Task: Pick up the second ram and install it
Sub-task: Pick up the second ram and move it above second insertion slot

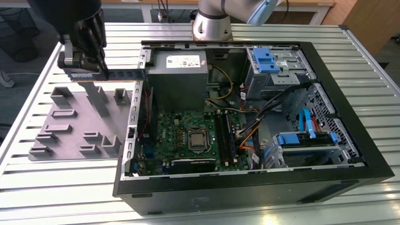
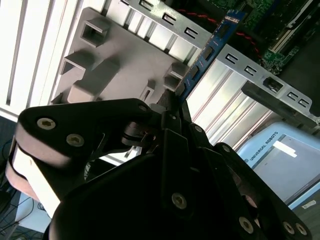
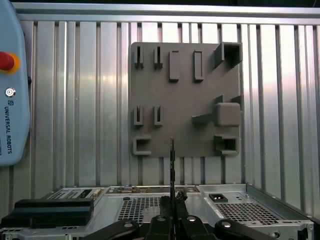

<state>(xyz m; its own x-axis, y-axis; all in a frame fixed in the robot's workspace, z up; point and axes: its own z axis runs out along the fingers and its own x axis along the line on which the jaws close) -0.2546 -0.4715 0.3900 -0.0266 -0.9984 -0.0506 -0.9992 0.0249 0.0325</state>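
The fingers (image 1: 98, 63) clamp the middle of the second ram (image 1: 122, 74), held over the holder tray (image 1: 69, 117) near the bench (image 1: 62, 187) edge on the exterior view's left. It is best carried level, clear of the case wall (image 1: 134, 108).

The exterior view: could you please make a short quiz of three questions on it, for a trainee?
1. True or false: the second ram rests in the grey holder tray.
2. What does the claw grip? A the second ram; B a blue cable; C nothing.
3. In the exterior view, on which side of the computer case is the claw?
Key: 1 false, the claw holds it up off the tray; 2 A; 3 the exterior view's left.
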